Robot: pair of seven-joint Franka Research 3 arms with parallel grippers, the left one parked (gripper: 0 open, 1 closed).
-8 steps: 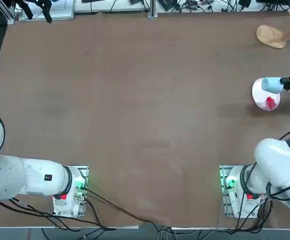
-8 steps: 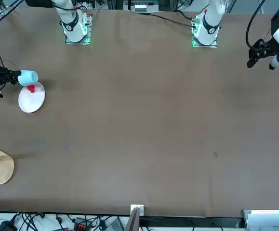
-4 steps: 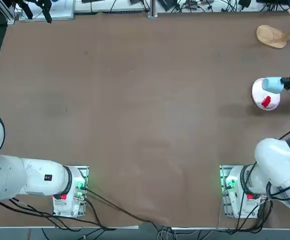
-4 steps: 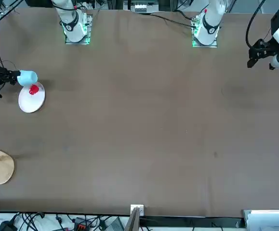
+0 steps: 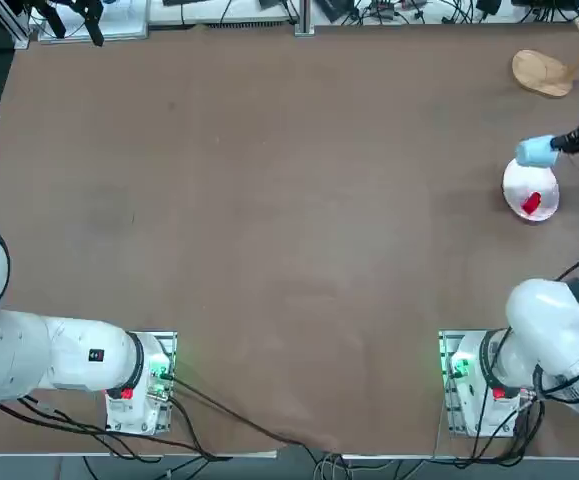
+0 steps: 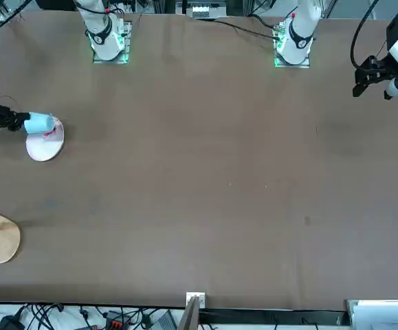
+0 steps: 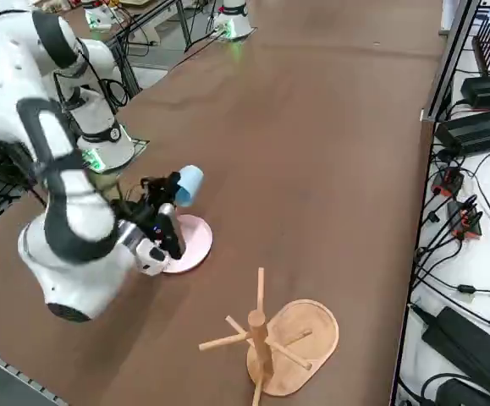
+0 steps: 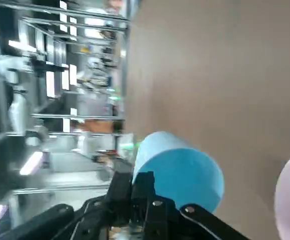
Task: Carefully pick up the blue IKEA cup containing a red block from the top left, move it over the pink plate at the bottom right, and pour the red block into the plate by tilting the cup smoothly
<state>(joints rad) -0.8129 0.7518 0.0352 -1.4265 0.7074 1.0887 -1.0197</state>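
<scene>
mostly bare brown table (image 5: 269, 200) – right fingers (image 5: 561, 145) clamp blue cup (image 5: 535, 152) beside pink plate (image 5: 529, 190).

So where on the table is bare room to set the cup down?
Nearly the whole brown table is free, from the pink plate across to the far-left edge. Crowded only at the right edge: the plate with the red block, the right claw shut on the blue cup, and the wooden stand.
</scene>
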